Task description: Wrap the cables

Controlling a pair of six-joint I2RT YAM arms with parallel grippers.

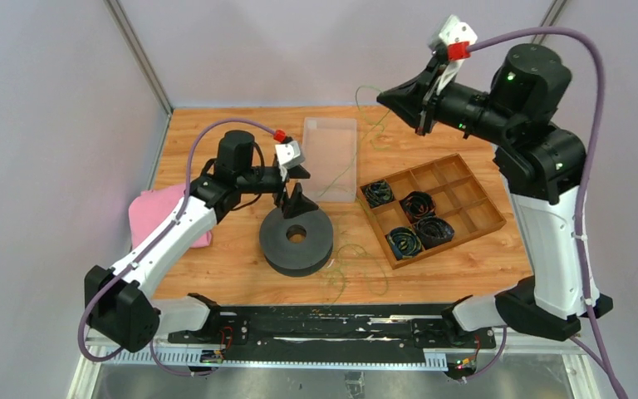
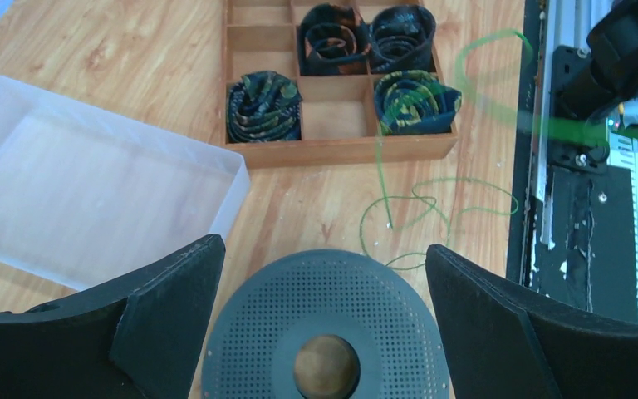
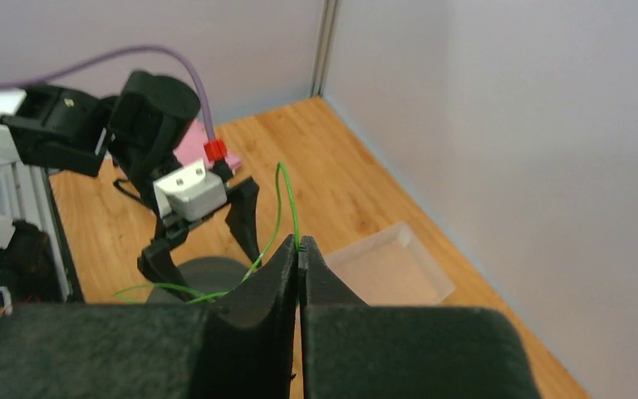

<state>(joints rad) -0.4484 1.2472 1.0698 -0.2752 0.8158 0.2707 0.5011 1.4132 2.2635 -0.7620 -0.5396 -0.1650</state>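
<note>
Green cables (image 3: pixel 287 204) pinched in the closed right tool (image 3: pixel 299 249) raised high over the table (image 1: pixel 241 283), slack trailing to loose loops beside the dark perforated disc (image 2: pixel 324 307), left tool (image 1: pixel 297 189) wide open above that disc

under the left claw (image 2: pixel 324 248), the round dark-grey disc (image 2: pixel 324 299) looks matt, its top perforated. the claw's fingers (image 2: pixel 158 316) are matt black. the light wooden bench (image 2: pixel 133 50) has smooth, faintly sheened grain. ahead to the claw's left, the rectangular translucent plastic tray (image 2: pixel 91 191) is frosted; ahead, the thin green wire strands (image 2: pixel 380 179) look smooth.
</note>
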